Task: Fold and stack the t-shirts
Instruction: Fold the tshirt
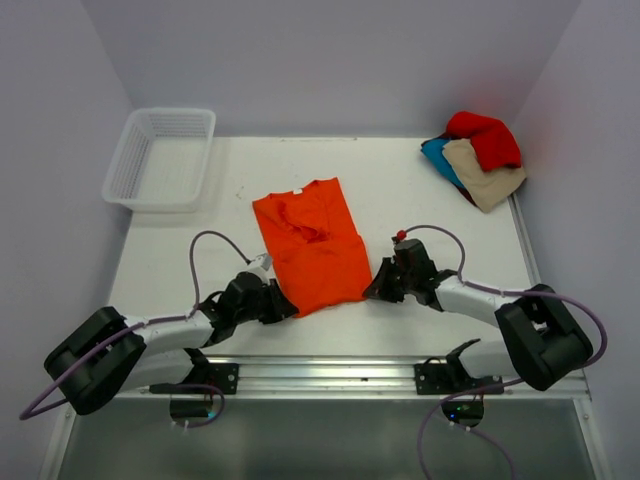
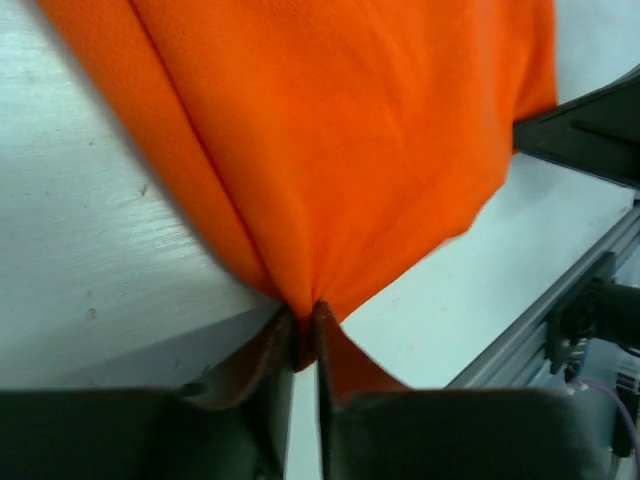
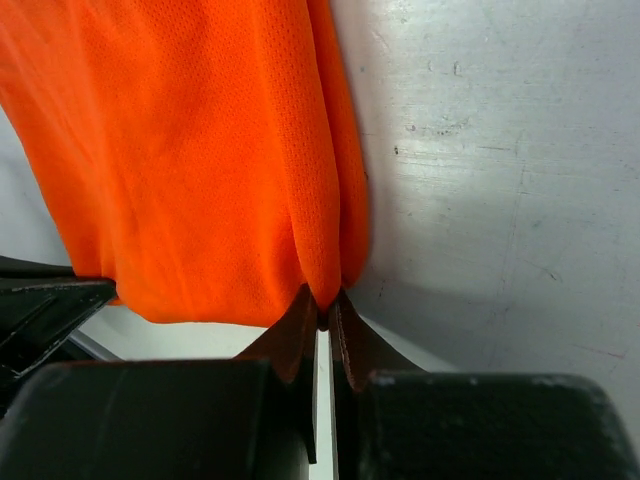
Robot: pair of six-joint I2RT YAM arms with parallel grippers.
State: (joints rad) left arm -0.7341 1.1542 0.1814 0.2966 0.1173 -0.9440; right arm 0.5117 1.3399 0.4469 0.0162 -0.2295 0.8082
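Left pincer (image 2: 305,318) and right pincer (image 3: 325,305) each clamp a near hem corner of the orange t-shirt (image 1: 312,245) lying mid-tabletop (image 1: 420,200); best move is lifting both evenly, hem taut, then carrying it toward the collar.

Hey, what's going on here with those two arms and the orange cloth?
Two robot arms are working on an orange t-shirt lying on the table, collar pointing away from them. The left gripper is pinched shut on one near corner of the shirt, and the right gripper is pinched shut on the other. A pile of red, beige and blue shirts lies at the far right corner, and a white basket sits at the far left.
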